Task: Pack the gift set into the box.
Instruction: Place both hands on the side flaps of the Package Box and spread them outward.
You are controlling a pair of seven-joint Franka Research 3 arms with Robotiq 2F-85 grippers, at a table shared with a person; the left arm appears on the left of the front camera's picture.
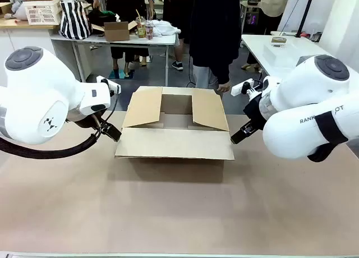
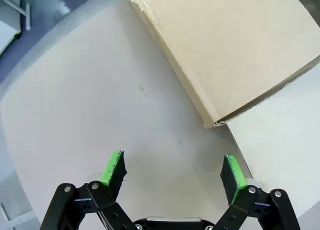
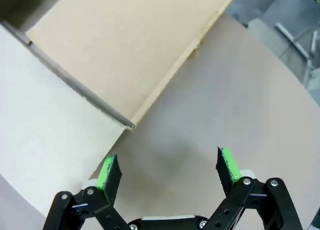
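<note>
Tan tabletop (image 1: 179,213) lies beneath both claws. Left gripper (image 2: 172,165) is spread wide and holds nothing, hovering beside a corner of the box (image 1: 174,143). Right gripper (image 3: 167,170) is likewise released and empty by the opposite corner. Wrist views bring the flap edges close. From the front, the box sits mid-table between the arms, flaps splayed open, a person (image 1: 216,33) standing behind it.

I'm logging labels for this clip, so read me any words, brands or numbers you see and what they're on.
"RANK" and "OT", with a black strap between them: right arm.
Small emblem, no letters: left arm.
No print on the box.
</note>
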